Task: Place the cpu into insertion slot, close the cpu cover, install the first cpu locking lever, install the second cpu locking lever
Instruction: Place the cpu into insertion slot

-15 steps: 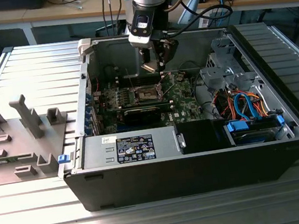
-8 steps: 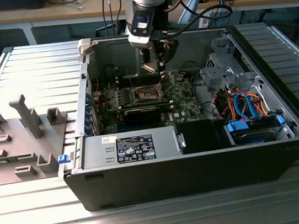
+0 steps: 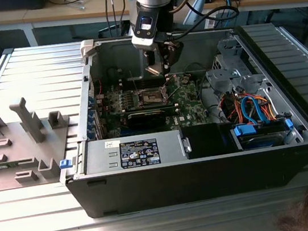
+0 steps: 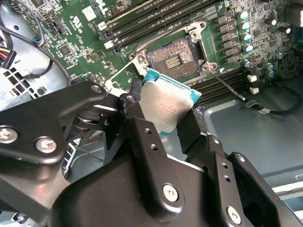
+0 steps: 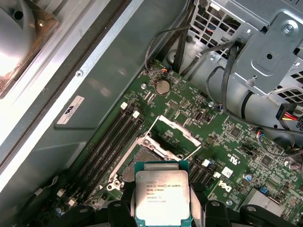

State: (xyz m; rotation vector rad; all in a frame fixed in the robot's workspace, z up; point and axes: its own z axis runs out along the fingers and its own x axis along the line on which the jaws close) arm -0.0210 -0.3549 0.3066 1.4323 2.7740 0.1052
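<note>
At gripper (image 4: 161, 116): pinching the cpu (image 4: 170, 101) by two opposite edges, carrying it clear of the board. Judging it light, stiff, slick-topped and fragile underneath; taking it by the edges only, avoiding the contact face. Beyond, noting the insertion slot (image 4: 173, 59) lying bare, the cpu cover (image 5: 173, 135) standing raised.

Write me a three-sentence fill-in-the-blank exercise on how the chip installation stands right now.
1. The black pincer is clamped on the small flat silvery-topped cpu, which is not yet ____ the square black insertion slot.
2. That slot is ____, its contacts bare.
3. The thin silvery frame-shaped cpu cover is flipped ____.
Missing words: in; empty; open.
</note>
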